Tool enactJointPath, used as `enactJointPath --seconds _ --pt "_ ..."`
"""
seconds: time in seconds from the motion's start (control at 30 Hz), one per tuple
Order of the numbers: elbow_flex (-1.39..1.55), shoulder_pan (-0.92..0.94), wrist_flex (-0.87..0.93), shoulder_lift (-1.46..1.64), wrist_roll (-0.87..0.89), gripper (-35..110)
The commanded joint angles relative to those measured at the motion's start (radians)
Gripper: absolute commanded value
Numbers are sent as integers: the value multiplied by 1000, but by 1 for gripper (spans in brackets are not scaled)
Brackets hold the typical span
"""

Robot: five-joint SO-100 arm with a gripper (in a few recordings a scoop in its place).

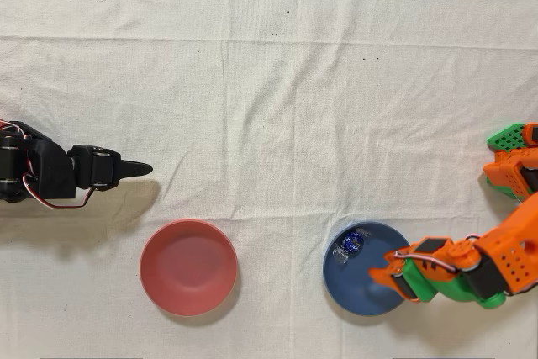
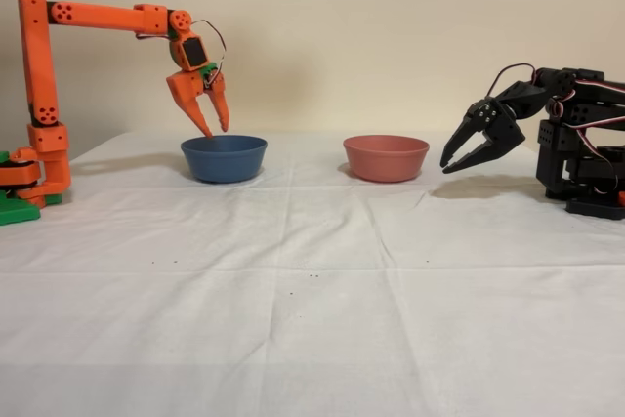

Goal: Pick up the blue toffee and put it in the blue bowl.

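The orange claw (image 2: 215, 127) hangs partly open and empty just above the blue bowl (image 1: 353, 290), the blue toffee (image 1: 352, 242) inside at eleven o'clock, the pinkish-red bowl (image 1: 187, 267) well apart.

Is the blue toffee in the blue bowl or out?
In. The overhead view shows the blue toffee lying inside the blue bowl, near its rim.

- overhead view — looks straight down on the white cloth (image 1: 269, 81) from well above, orange arm (image 1: 504, 258) at the right edge.
- fixed view — stands low at table height, facing across the cloth toward the wall, orange arm at the left.
- shared: both arms, the blue bowl (image 1: 363, 279), the pinkish-red bowl (image 1: 187, 267) — sides mirrored.
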Motion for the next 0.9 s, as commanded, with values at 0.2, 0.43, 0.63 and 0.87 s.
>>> enactJointPath --seconds 0.2,0.43,0.63,0.87 --pt "60 169 74 368 -57 0" --pt "147 388 95 577 -103 0" --pt "376 592 -9 825 -206 0" --pt "709 699 -84 1095 -281 0"
